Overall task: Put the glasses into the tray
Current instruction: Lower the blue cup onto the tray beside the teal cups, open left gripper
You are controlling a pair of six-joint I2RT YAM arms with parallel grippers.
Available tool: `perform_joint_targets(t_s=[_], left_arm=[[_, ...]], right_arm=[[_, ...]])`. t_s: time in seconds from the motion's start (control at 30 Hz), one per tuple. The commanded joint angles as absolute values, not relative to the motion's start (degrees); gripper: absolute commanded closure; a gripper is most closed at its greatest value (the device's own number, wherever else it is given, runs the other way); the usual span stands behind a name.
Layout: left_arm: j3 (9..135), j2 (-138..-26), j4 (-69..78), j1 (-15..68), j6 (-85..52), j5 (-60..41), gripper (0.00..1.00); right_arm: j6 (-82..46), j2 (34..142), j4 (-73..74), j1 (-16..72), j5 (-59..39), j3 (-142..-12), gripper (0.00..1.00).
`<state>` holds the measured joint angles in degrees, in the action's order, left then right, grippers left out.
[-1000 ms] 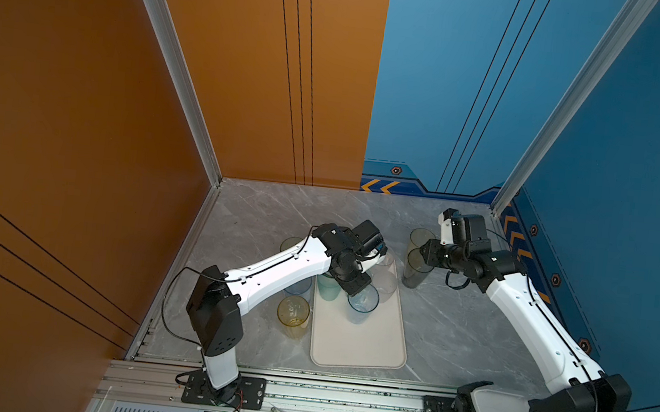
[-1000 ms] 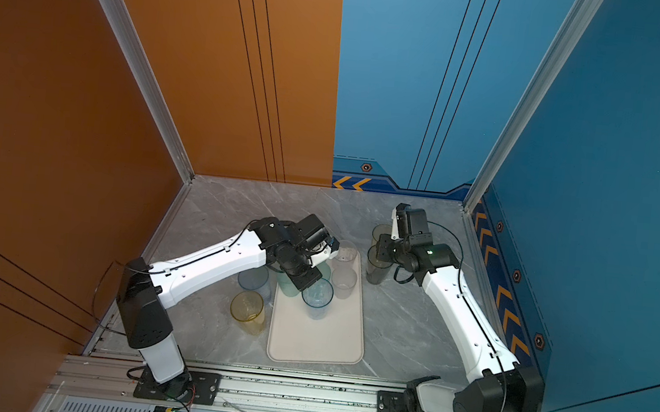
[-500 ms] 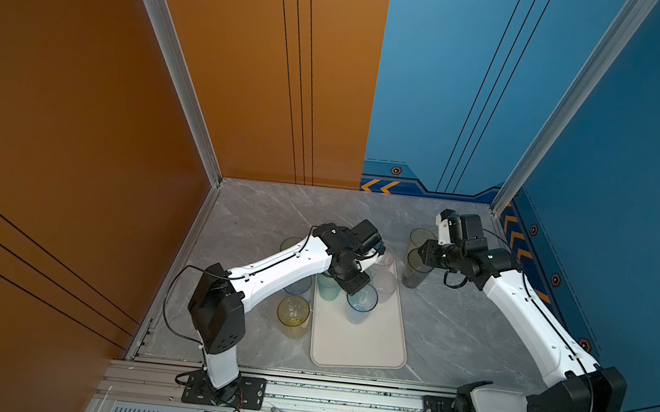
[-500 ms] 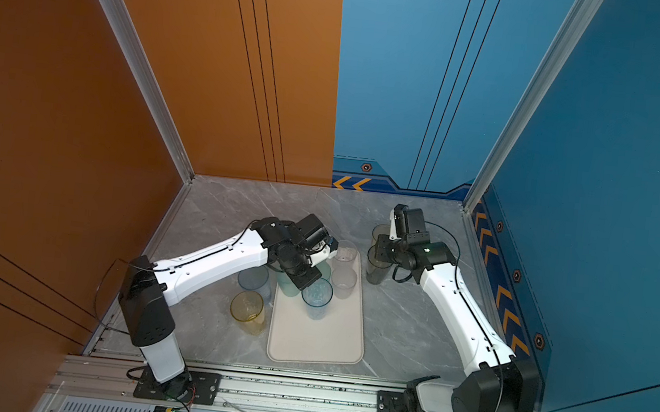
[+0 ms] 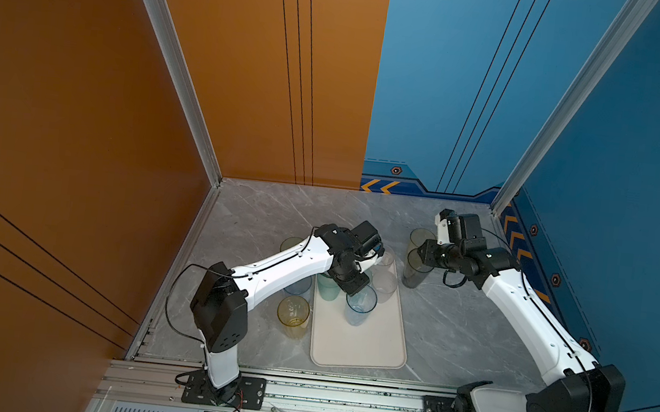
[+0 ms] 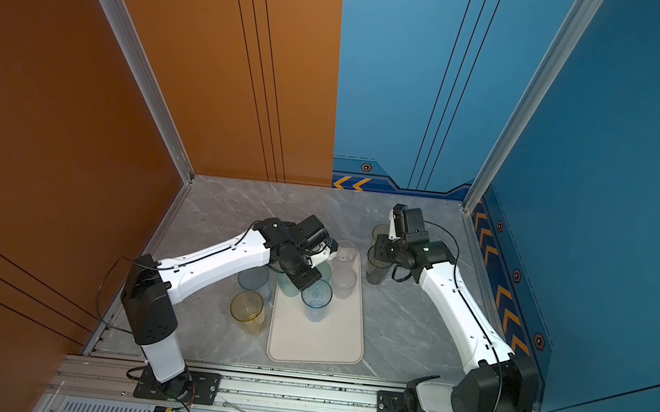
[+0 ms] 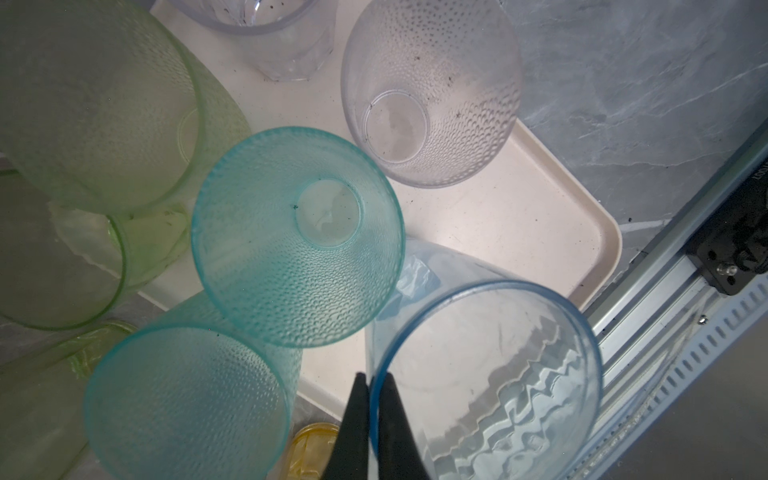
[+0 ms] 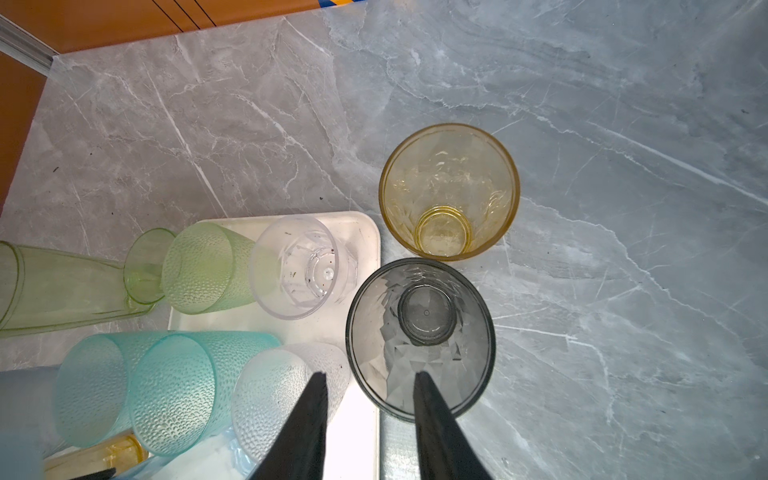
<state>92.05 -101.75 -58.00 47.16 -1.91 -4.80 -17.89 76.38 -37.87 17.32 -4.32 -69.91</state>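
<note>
The cream tray [image 5: 363, 346] [image 6: 315, 345] lies mid-table with several glasses at its far end. My left gripper [image 7: 371, 380] is shut on the rim of a blue glass [image 7: 486, 374] [image 5: 361, 302], which is upright over the tray beside teal glasses [image 7: 297, 237]. Just off the tray's right edge stands a smoky grey glass [image 8: 419, 332] [image 5: 417, 266]. My right gripper [image 8: 370, 376] is part open above it, the fingers not yet down around its rim. An amber glass [image 8: 451, 191] stands on the table behind it.
A yellow glass [image 5: 293, 312] and a bluish glass [image 5: 298, 285] stand on the table left of the tray. Green glasses [image 7: 95, 104] crowd the tray's far left corner, with frosted [image 7: 430, 95] and clear [image 8: 303, 270] ones in it. Walls close in left, back and right.
The right arm has shifted slightly above the grey glass. The left gripper keeps its pinch on the blue glass and has hardly moved.
</note>
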Motion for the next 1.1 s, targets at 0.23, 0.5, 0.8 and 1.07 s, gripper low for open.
perform_joint_targets(t_s=[0.23, 0.5, 0.8, 1.07], left_arm=[[91.41, -101.95, -57.92, 46.41, -1.53, -6.15, 0.93], [91.49, -101.26, -57.89, 46.41, -1.58, -5.93, 0.86], [91.32, -99.81, -57.86, 46.42, -1.58, -5.46, 0.82], [91.32, -96.59, -57.91, 45.71, -1.54, -4.4, 0.82]], right_arm=[[-17.4, 77.08, -37.88, 17.77, -4.51, -71.94, 0.66], [-17.31, 77.08, -38.28, 17.75, -4.44, -72.16, 0.65], [-17.22, 77.17, -38.49, 17.75, -4.37, -72.38, 0.65], [-17.14, 77.28, -38.76, 17.67, -4.18, -72.14, 0.65]])
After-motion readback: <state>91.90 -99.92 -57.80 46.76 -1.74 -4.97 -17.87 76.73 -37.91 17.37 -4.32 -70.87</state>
